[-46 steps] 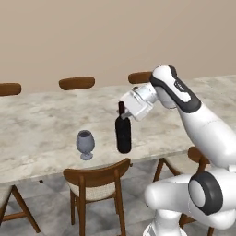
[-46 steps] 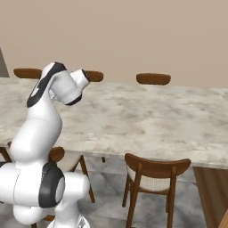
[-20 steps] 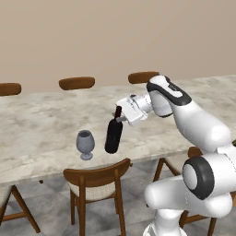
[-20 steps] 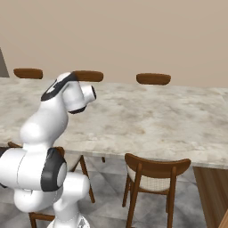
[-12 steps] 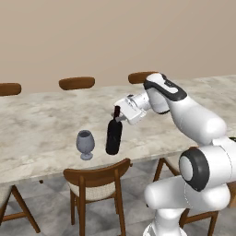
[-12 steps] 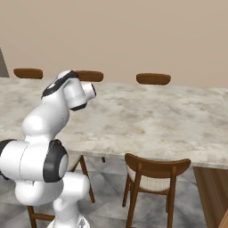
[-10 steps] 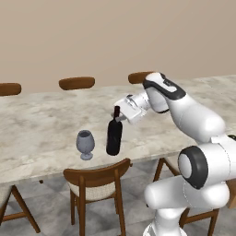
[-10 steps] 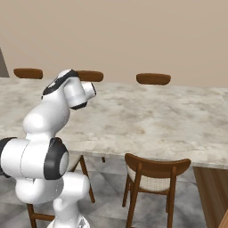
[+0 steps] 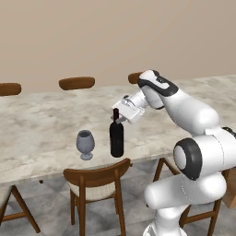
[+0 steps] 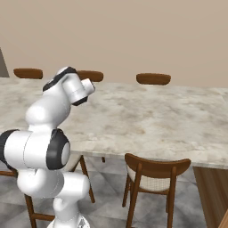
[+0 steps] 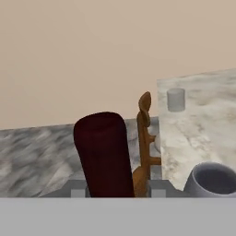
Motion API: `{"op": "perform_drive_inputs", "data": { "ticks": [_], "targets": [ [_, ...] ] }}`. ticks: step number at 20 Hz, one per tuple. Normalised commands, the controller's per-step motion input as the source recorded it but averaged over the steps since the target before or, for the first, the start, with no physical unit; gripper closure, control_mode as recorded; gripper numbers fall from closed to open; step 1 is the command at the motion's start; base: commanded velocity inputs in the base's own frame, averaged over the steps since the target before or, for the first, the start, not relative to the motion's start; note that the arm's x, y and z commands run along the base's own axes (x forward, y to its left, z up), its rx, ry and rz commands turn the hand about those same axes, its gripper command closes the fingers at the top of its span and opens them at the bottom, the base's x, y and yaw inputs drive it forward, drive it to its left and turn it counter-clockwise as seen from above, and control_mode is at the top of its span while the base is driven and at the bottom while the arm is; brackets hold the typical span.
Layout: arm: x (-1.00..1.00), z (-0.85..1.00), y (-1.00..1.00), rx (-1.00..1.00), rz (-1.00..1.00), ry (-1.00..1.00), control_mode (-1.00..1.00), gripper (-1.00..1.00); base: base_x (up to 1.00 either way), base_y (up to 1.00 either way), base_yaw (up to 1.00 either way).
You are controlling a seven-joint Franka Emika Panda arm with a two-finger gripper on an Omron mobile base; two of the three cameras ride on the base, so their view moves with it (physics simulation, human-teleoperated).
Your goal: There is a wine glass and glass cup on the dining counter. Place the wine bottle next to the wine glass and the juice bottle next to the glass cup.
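The pincer (image 9: 119, 118) is clamping the dark-red neck of the wine bottle (image 9: 116, 138), which is hanging upright near the wine glass (image 9: 85, 144), not yet set down. The glass cup (image 11: 175, 99) is sitting well apart, farther along the desk.

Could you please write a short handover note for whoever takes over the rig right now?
End effector: shut on the wine bottle neck.
Wine bottle: held upright, not yet set down, near the wine glass, apart from it.
Glass cup: farther along the counter.
Done: wine bottle is gripped and carried near the wine glass.
Left: set the wine bottle down, let go, then bring the juice bottle to the glass cup.
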Motion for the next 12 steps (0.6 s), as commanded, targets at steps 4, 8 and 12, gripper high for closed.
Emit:
{"op": "perform_drive_inputs", "data": {
  "ticks": [4, 8, 12],
  "targets": [
    [0.00, -0.19, 0.06, -0.07, 0.01, -0.04, -1.00, 1.00, 0.00, 0.00, 0.00],
    [0.05, -0.05, 0.04, 0.00, 0.00, -0.05, -1.00, 1.00, 0.00, 0.00, 0.00],
    [0.19, 0.00, 0.09, 0.00, 0.00, -0.02, -1.00, 1.00, 0.00, 0.00, 0.00]
  ]
}}
